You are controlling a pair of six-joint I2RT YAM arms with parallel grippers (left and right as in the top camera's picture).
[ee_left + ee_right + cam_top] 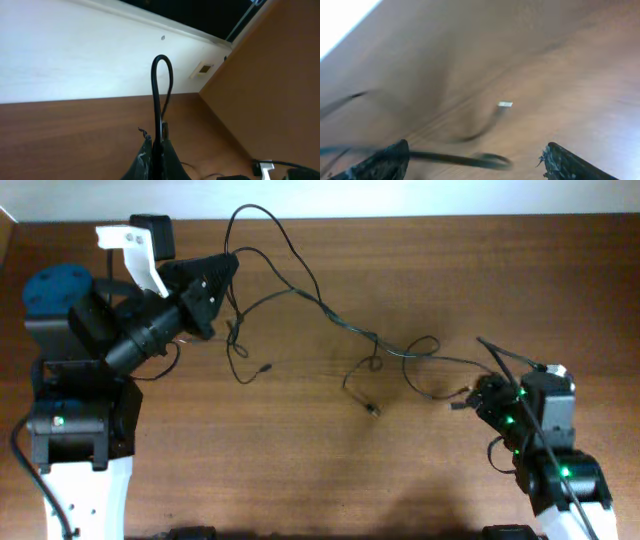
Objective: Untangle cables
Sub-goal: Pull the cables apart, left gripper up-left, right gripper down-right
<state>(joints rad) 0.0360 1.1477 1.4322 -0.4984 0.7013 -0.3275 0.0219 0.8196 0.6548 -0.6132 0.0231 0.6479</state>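
Overhead view: the cables (335,318) stretch over the brown counter (420,270), from the upper left of the frame through the middle to the right. They make a high loop near the top centre, and a few small loops hang in the middle. One loose end with a small plug (373,411) lies just below the centre. The left tool (222,285) is in the upper left and is clenched on the cables there. The right tool (480,395) is at the right side, low on the counter, and one cable end reaches just beside it. From this view I cannot tell how its fingers stand.

Left wrist view: the left tool (160,155) is at the bottom centre with its fingers (142,162) pressed together on the cables (155,95). A narrow loop rises straight up from the grip. Behind it are the counter (75,130) and a white wall (60,50).

Right wrist view: this picture is blurred. The right tool (475,162) is released. Its two fingers (385,160) stand wide apart in the lower corners. One of the cables (452,158) lies across the counter (545,60) between them, and a pale plug end (505,104) is near the centre.
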